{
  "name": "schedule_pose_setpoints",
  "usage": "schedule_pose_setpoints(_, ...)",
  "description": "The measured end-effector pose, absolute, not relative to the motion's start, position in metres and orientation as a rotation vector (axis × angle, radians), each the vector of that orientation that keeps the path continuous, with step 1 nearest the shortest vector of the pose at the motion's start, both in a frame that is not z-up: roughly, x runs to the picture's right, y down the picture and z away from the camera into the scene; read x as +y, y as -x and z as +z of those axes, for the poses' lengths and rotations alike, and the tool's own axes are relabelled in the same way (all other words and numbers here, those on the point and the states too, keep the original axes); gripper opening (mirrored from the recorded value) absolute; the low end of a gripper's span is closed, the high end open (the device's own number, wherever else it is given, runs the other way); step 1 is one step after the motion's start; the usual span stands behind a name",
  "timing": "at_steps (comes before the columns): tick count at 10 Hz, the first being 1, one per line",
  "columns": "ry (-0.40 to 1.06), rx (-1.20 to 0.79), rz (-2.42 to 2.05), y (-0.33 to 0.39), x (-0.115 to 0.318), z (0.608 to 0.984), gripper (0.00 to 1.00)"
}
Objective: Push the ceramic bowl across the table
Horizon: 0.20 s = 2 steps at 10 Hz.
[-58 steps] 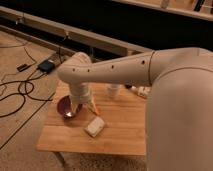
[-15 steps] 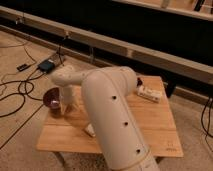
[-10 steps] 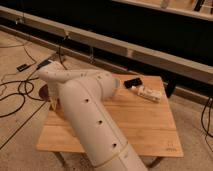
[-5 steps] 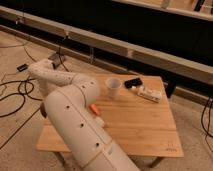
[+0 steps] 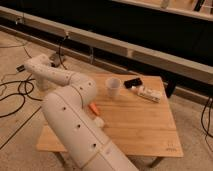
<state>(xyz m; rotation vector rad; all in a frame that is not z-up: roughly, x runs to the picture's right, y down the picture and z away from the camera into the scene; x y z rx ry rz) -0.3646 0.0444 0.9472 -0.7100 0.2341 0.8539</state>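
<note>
the gripper is hidden beyond the arm point(image 5: 65, 107) off the table's point(image 5: 145, 125) left edge; jaws' state cannot be told; the ceramic bowl is out of sight, so progress can't be judged.

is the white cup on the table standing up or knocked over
Upright: the cup stands on the table with its open mouth facing up, near the far edge. The gripper is hidden behind the arm, off the table's left side.

The white arm point(image 5: 75, 115) rises from the near middle, bends at an elbow, and reaches out to the far left. Its gripper lies hidden beyond the far link, out of sight.
</note>
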Motion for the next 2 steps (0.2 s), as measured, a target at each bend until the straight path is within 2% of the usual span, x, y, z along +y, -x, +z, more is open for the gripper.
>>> schedule_pose_setpoints(2, 0.711, 0.231, 0.853, 0.3672, 0.0446, 0.9463, 0.65)
